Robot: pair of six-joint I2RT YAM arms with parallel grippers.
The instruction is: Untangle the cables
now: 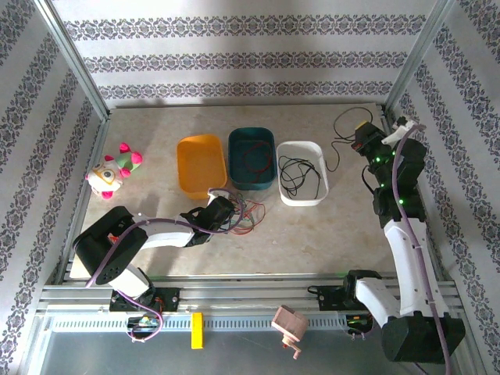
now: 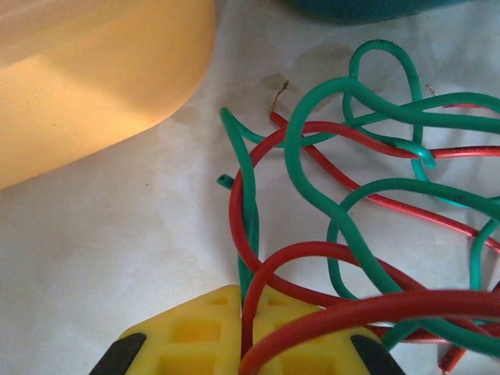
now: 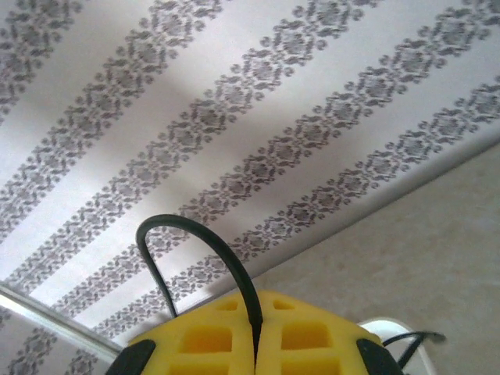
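Cables [image 1: 247, 213] of red and green are seen knotted on the worktop [image 1: 312, 234] by the orange tray [image 1: 201, 164], pinched in the left gripper's [image 2: 244, 344] closed jaws, while a black cable [image 3: 234, 272], clamped in the right gripper's [image 3: 255, 344] jaws, is judged nearly sorted.

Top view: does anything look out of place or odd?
A red and green tangle lies loose in front of the teal tray, pinched by the left gripper. The right gripper holds a black cable beside the white tray.
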